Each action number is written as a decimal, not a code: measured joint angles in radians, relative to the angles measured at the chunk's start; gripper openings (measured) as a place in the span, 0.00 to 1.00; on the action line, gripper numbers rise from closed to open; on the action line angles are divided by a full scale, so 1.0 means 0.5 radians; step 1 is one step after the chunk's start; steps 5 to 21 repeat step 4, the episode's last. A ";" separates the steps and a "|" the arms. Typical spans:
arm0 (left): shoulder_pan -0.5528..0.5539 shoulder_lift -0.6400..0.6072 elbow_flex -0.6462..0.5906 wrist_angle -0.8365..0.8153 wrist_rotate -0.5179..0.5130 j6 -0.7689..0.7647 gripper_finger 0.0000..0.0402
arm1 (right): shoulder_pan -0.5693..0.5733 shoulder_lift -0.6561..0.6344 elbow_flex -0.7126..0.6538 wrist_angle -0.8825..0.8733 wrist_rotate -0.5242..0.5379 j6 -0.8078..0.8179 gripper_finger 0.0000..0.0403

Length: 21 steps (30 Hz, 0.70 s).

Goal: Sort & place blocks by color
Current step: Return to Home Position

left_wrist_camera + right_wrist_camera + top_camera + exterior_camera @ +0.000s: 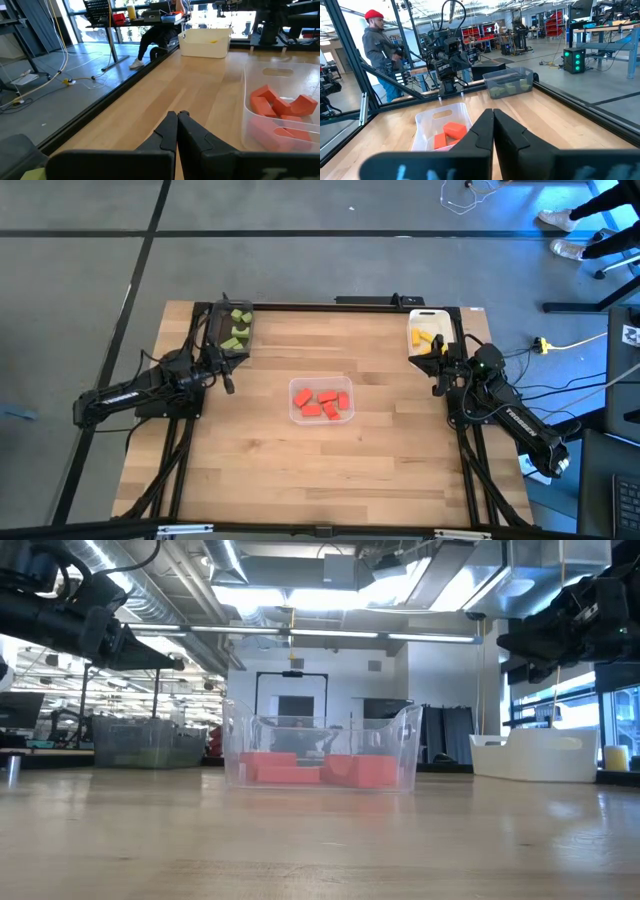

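Note:
Red blocks (323,403) lie in the clear tray (296,388) at the table's middle; they also show in the low view (320,770) and both wrist views (280,107) (449,134). Light green blocks (238,327) sit in the dark grey tray (213,340) at the far left. Yellow blocks (428,338) sit in the white tray (412,322) at the far right. My left gripper (229,383) hovers shut beside the grey tray, holding nothing (177,125). My right gripper (440,383) hovers shut just near of the white tray, also holding nothing (493,124).
Bare wooden table (320,470) lies around the clear tray. A dark frame rail (330,305) runs along the far edge. Cables (560,345) trail on the floor to the right. A person in a red hat (377,40) stands beyond the table's left side.

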 joint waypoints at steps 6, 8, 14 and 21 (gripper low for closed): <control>0.000 0.001 0.000 0.000 0.000 0.001 0.00 | 0.000 0.000 0.000 0.000 0.000 0.000 0.03; 0.000 0.001 0.000 0.000 0.000 0.001 0.00 | 0.000 0.000 0.000 0.000 0.000 0.000 0.03; 0.000 0.001 0.000 0.000 0.000 0.001 0.00 | 0.000 0.000 0.000 0.000 0.000 0.000 0.03; 0.000 0.001 0.000 0.000 0.000 0.001 0.00 | 0.000 0.000 0.000 0.000 0.000 0.000 0.03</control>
